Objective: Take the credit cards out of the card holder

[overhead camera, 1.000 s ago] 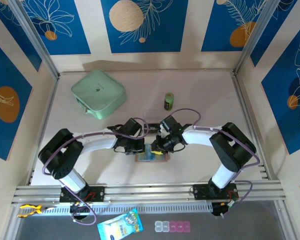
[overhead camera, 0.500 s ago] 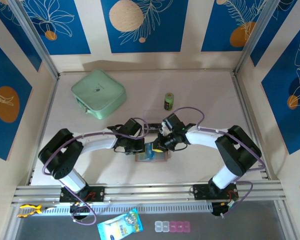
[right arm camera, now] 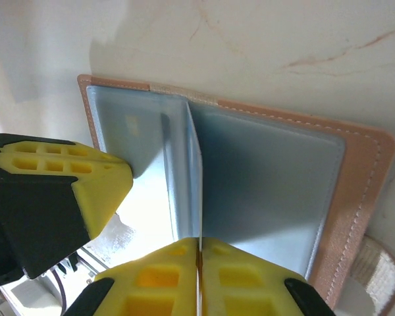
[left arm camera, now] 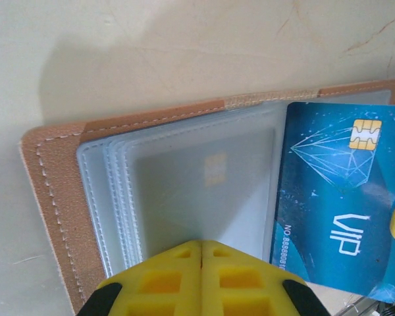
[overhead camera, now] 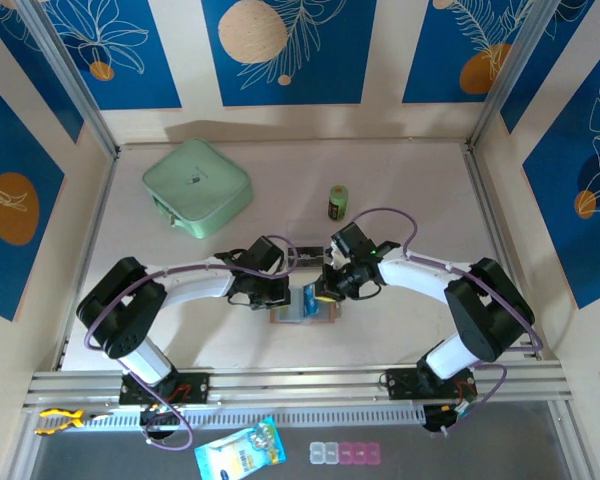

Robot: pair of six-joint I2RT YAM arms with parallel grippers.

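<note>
The card holder (left arm camera: 49, 191) lies open and flat on the counter (overhead camera: 410, 200), near its front edge and between the two arms. Its clear grey sleeves (left arm camera: 178, 197) are fanned out over the tan cover. A pale card (left arm camera: 214, 170) with a chip shows faintly through one sleeve on the left half.

A blue card (left arm camera: 329, 184) marked VIP stands tilted up near the fold, pinched at its edge by the clenched right claw (right arm camera: 199, 253). Whether its lower edge sits inside a sleeve cannot be told. The left claw (left arm camera: 201, 253) is clenched with nothing between its fingers, its tips over the left sleeves.

A mint-green case (overhead camera: 197, 187) sits closed at the back left, and a small green can (overhead camera: 338, 202) stands upright behind the holder. Blue panels with leaf drawings (overhead camera: 280, 50) line the walls.
</note>
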